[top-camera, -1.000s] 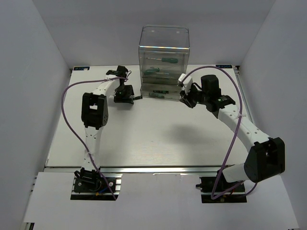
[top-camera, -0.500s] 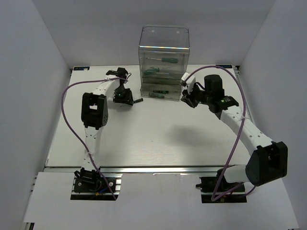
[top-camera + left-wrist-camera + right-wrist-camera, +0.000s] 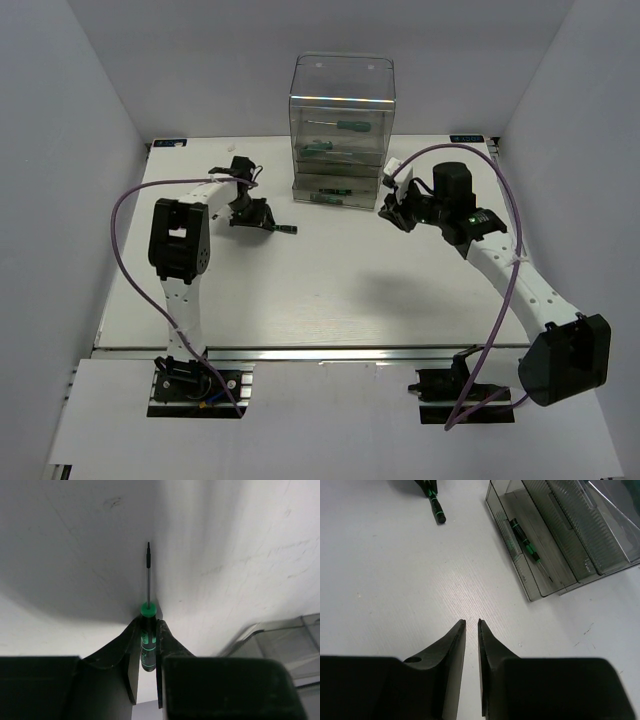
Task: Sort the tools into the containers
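a little left of centre on the tabletop [image 3: 330, 290], just left of the transparent box [image 3: 342, 95], the left hand [image 3: 147, 626] is clamped on a screwdriver [image 3: 148, 580] by its green-and-black handle. the thin shaft points straight out from the wrist, low over the white surface. right of the box, the right hand [image 3: 471, 625] hovers with its jaws a narrow slit apart, holding nothing. the lowest drawer [image 3: 520, 577] stands pulled out — a second screwdriver [image 3: 525, 542] lies inside it, and more green-handled tools [image 3: 345, 127] show in the drawers above.

L gripper [image 3: 148, 623] clamped tight; R gripper [image 3: 471, 622] barely ajar, empty.
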Motion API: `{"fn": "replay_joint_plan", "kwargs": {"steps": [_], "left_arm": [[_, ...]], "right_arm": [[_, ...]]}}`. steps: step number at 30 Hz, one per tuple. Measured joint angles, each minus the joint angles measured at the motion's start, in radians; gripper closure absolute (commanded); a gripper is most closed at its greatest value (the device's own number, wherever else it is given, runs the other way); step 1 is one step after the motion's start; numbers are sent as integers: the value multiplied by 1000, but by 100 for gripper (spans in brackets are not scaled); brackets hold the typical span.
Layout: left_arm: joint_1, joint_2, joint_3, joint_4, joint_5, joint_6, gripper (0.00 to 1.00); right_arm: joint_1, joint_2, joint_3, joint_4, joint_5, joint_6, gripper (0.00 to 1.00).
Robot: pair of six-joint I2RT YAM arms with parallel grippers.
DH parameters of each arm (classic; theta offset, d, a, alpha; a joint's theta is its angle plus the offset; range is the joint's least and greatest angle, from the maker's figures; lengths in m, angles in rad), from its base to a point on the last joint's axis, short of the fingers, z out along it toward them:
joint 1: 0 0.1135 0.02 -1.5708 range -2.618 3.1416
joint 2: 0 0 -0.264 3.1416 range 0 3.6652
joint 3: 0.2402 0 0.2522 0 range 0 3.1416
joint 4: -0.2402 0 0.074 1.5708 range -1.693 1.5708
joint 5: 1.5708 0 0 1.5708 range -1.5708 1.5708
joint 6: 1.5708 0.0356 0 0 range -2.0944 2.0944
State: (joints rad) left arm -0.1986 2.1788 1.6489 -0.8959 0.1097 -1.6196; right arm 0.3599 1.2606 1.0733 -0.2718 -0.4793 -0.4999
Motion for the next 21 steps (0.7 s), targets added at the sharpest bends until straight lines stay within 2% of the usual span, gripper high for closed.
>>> {"fn": "replay_joint_plan", "kwargs": {"steps": [4, 7, 15, 21], "left_arm": [[-8, -54, -94, 90, 31, 41, 100], [-30, -58, -87, 134, 54, 52, 100], [-125, -24, 156, 208, 99, 42, 100], [-172, -8, 216, 267, 99, -12, 100]], "right_arm": [[0, -11, -14, -11, -3, 0, 79], [0, -16, -27, -16, -5, 0, 79], [-7, -94, -82, -22, 1, -5, 79], [-31, -128, -110, -25, 2, -5, 79]]}}
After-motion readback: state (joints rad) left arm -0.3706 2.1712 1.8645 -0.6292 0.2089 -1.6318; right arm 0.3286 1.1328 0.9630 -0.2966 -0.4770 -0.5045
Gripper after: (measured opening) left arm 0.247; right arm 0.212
